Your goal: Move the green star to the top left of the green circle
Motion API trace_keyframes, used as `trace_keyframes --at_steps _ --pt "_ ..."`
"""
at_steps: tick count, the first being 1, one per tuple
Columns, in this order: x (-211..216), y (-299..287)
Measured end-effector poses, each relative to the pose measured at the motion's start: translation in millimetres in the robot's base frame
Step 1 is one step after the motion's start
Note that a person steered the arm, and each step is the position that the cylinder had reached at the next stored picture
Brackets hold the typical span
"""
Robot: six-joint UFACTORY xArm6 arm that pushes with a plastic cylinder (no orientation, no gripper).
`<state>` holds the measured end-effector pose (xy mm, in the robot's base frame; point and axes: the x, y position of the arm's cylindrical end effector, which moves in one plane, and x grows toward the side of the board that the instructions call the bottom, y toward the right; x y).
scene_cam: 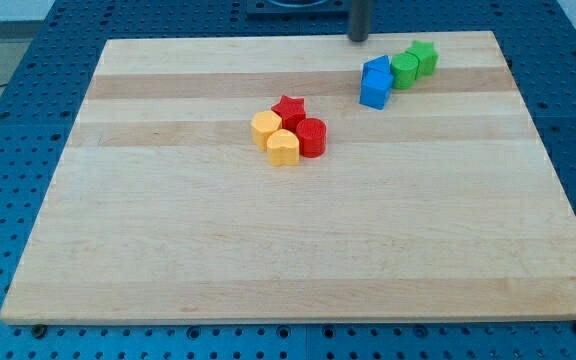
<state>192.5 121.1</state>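
Table: your wooden table [298, 250] was pale, with lengthwise grain bands, and it lay on a blue perforated base [8, 150].
Open room: you had broad bare wood across the view's left and whole bottom half; the view's top right was crowded.
Tip: my tip [358, 38] stood at the view's top edge, just above and left of the blue blocks, apart from them.
Pincer: you had no pincer on this rod, so no open or closed state could be told.
Green star: your green star [425, 57] sat near the view's top edge, touching the green circle [404, 69] on its upper right.
Blue blocks: two, a blue block [376, 68] and another blue block [373, 91], angular, touching the circle's left.
Middle cluster: four, packed together: red star [289, 108], red cylinder [312, 137], yellow hexagon [265, 128], yellow heart-like block [283, 148].
Count: eight blocks, smooth and plastic-looking.
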Motion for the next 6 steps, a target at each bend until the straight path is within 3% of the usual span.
trace_keyframes --at_steps 1,2,3,6 --pt "10.4 109.1" --pt "46.4 129.6" --pt "61.3 77.1" --pt "42.9 44.2"
